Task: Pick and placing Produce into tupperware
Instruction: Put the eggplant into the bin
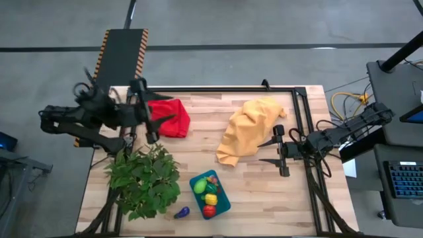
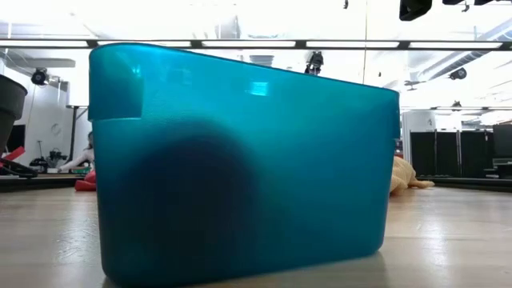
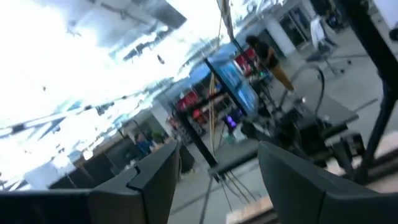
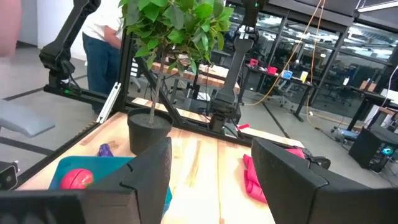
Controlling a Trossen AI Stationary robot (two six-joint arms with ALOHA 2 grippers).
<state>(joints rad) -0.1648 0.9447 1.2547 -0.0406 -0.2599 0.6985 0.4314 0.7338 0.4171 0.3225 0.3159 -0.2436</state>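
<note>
Glossy translucent teal plastic tupperware (image 1: 221, 201), smooth pale wooden table (image 1: 264, 192), soft crumpled yellow-orange cloth (image 1: 248, 129), matt red cloth (image 1: 173, 118)

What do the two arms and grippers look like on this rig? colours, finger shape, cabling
Both arms are black, jointed link by link, with loose dark cables looping along them. The left gripper and right gripper each carry two flat, dark, tapering fingers; the pads look matte, unmarked. No coloured markings visible on either.

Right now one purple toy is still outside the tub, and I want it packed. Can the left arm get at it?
Probably not easily. The purple toy lies beside the tub, and the leafy plant stands between it and the left claw, which hangs open by the red cloth.
</note>
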